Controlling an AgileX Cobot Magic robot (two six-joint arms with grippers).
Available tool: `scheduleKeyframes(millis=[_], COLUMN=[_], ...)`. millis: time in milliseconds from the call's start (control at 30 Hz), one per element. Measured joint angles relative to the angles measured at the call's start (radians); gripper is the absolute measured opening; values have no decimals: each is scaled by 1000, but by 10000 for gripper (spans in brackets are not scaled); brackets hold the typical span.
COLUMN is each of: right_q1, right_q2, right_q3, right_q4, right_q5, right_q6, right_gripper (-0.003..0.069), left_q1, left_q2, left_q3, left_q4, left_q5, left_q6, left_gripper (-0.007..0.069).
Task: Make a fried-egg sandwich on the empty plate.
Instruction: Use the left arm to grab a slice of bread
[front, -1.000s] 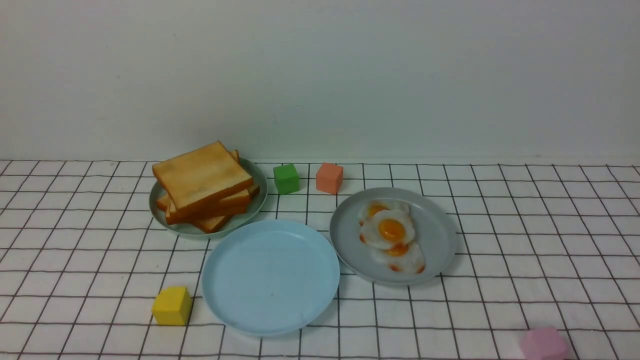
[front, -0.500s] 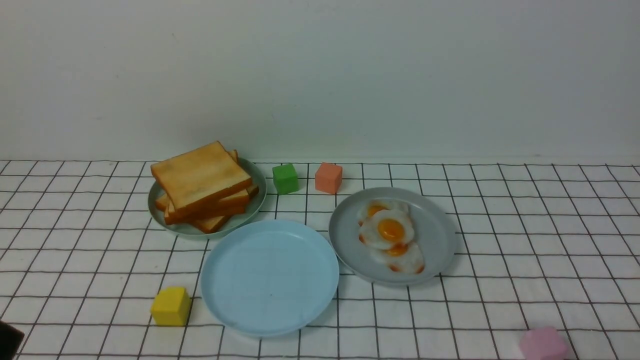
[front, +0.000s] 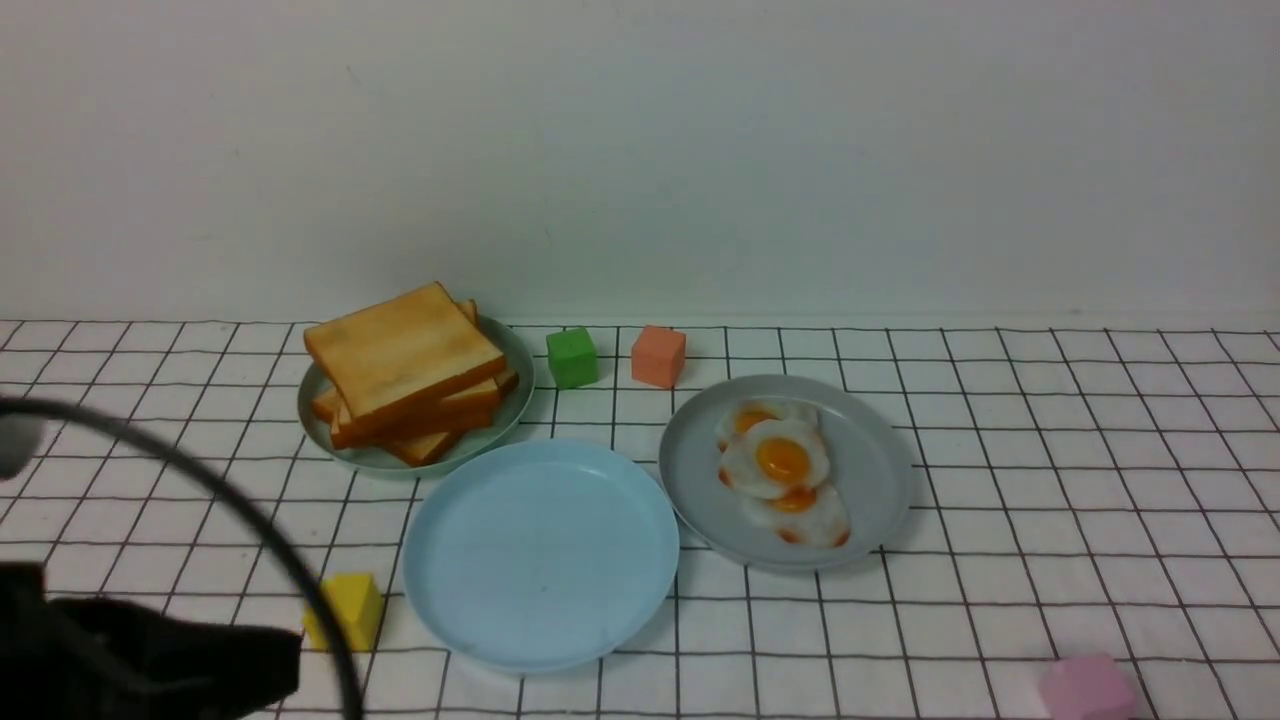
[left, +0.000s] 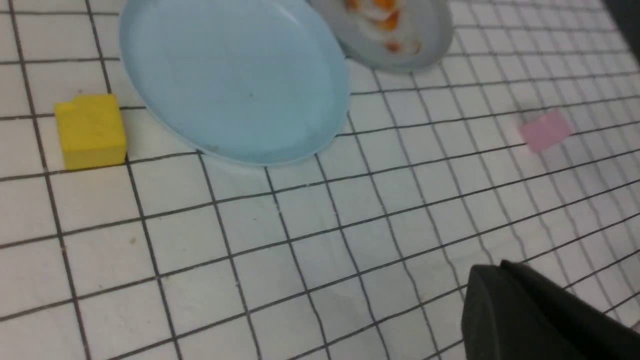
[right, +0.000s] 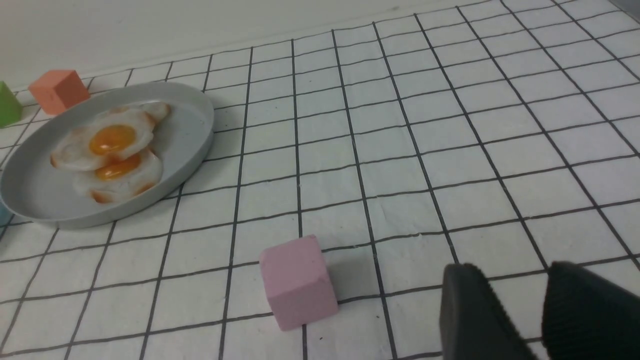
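At the near-left corner of the gridded cloth (front: 1000, 450), the left gripper (left: 505, 295) is shown as one dark mass: jaws closed together, nothing held. The right gripper (right: 537, 302) is seen low over the cloth at the near right. Its jaws are partly apart with nothing between them, and the pink cube (right: 298, 282) lies near it.

The blue plate (front: 540, 640) is found centre-front, bare, with no toast or egg on it yet. The toast stack (front: 410, 385) is set on the pale green plate (front: 370, 455), behind and left of the blue plate, rims just beside each other. The fried eggs (front: 782, 465) are piled on the grey plate (front: 870, 470), right of the blue plate.

Key relation: the toast stack is located forward of the left gripper and somewhat toward the centre, with the yellow cube (front: 345, 610) roughly between them. The left arm is judged clearly nearer the toast, the right nearer the eggs. The top slice (front: 400, 345) is laid flat and is square, so no long axis is offered. Its edges are turned diagonal to the grid, and it is skewed over the slices below. A first-slice pickup by the left side is judged the step in hand. The jaws would need to be opened and lined up across two opposite crusts.
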Motion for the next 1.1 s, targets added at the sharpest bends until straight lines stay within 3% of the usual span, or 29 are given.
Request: scheduleKeyframes(millis=[133,267,367,467,533,667,867,1033,1100], right_q1=[0,0,0,2,30,147,291,331,337], right_q2=[0,0,0,0,10,163,488,615,664], right_q3=[1,11,11,0,-107,-442,-818,-927,-943], right_q4=[28,204,279,305,298,254,251,258,277], right_q5=[-17,-160,-288,-314,-185,178,662,765,765], right_q6=[26,166,223,244,233,21,-196,-257,-301], right_gripper=[242,241,239,218,144,10,-12,-10,-9], left_q1=[-4,-4,-4,-4,-4,-4,-4,6,14], left_q2=[129,260,344,412,492,622,841,1009,1109], left_q3=[-53,-123,-156,-185,-236,-361,-595,-778,-885], left_q4=[40,67,71,74,98,188,280,326,361], left_q5=[-17,-16,-10,-10,-12,-29,-26,11,35], left_q6=[13,107,167,187,193,191,179,178,178], left_gripper=[-13,-13,-13,-13,-13,-13,-13,-8,36])
